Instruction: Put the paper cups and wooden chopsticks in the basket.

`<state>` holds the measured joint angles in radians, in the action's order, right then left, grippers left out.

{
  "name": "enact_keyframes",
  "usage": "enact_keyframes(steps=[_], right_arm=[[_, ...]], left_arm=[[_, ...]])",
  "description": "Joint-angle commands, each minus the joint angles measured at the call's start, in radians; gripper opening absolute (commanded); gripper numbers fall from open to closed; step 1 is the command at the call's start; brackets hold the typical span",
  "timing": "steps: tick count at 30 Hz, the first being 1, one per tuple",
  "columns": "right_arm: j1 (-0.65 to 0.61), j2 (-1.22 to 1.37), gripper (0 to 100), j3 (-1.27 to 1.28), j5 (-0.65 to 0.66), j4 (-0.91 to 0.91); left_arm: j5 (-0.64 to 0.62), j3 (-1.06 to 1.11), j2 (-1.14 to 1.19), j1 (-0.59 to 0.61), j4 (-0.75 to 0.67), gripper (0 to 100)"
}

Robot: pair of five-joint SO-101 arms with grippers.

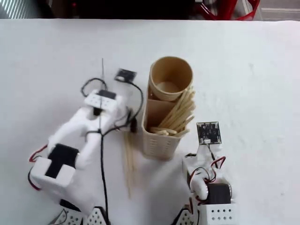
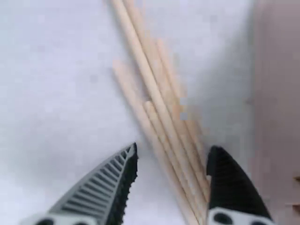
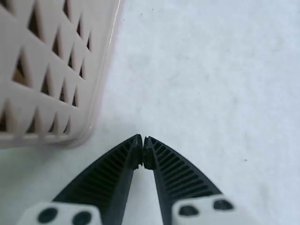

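Left gripper (image 2: pixel 175 149) gapes over loose pale wooden chopsticks (image 2: pixel 150 89) beside the beige slotted plastic basket (image 1: pixel 159 143); right gripper (image 3: pixel 143 140) clenched empty.

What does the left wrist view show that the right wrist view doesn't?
Left wrist only: loose pale wooden chopsticks lying on the table, within the span of the open left gripper. Right wrist only: the triangular cut-outs in the wall of the beige plastic basket, with the shut right gripper near its corner. Both: the white table; a blurred beige surface beside the chopsticks may be the same basket.
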<state>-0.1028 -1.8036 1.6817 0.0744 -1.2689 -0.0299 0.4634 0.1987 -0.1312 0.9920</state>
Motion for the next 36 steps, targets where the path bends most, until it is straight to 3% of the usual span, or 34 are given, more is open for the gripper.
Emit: enact_keyframes(steps=[1,10,16,26,36], right_arm=[[0.008,-0.002,1.9,0.009,0.002,-0.004],[0.008,-0.002,1.9,0.009,0.002,-0.004],[0.008,-0.002,1.9,0.009,0.002,-0.004],[0.008,-0.002,1.9,0.009,0.002,-0.004],[0.008,-0.002,1.9,0.009,0.002,-0.004]], left_arm=[[0.049,-0.029,0.004,0.062,0.015,22],[0.153,-0.115,0.013,0.084,0.031,20],[0.127,-0.106,-0.062,0.062,0.071,18],[0.117,0.233,-0.421,0.062,-0.083,18],[0.117,0.180,-0.237,0.062,-0.098,5]])
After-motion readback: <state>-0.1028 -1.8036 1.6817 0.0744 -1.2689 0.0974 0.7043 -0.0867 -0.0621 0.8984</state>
